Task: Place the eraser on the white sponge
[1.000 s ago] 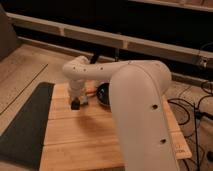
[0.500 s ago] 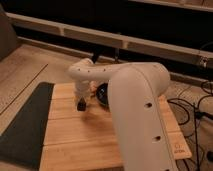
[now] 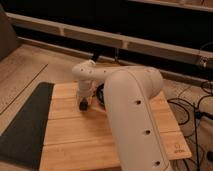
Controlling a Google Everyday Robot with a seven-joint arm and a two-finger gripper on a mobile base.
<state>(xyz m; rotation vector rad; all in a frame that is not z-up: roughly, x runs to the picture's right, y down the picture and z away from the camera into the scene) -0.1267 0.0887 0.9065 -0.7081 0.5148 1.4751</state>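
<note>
**Operator:** Where is the gripper right now?

**Observer:** You have the small dark gripper (image 3: 83, 104) low over the pale slatted wooden tabletop (image 3: 75, 142), near its back left part. It hangs from the white rounded wrist (image 3: 85, 75), which bends down from the bulky white robot arm (image 3: 132, 117) that fills the middle of your view.

**Operator:** Is it open, and does it have anything in it?

**Observer:** I cannot tell you either. The gripper shows only as a dark lump right at the wood, so whether it is open or closed, and whether it carries anything, is not readable from here.

**Operator:** And the eraser?

**Observer:** I cannot pick out the small dark blue-grey eraser block for you. If it is at the gripper, it blends into that same dark lump. The white sponge does not show either; the arm covers much of the table's middle and right side.

**Operator:** What else is around the gripper?

**Observer:** Just to the right of the gripper you can see a sliver of the round black pan (image 3: 100, 94), mostly hidden behind the arm. A flat dark grey mat (image 3: 22, 125) lies along the table's left edge, touching it. Black cables (image 3: 192, 107) trail on the floor to the right of the table, and a long pale rail (image 3: 60, 31) runs across the background behind it.
</note>
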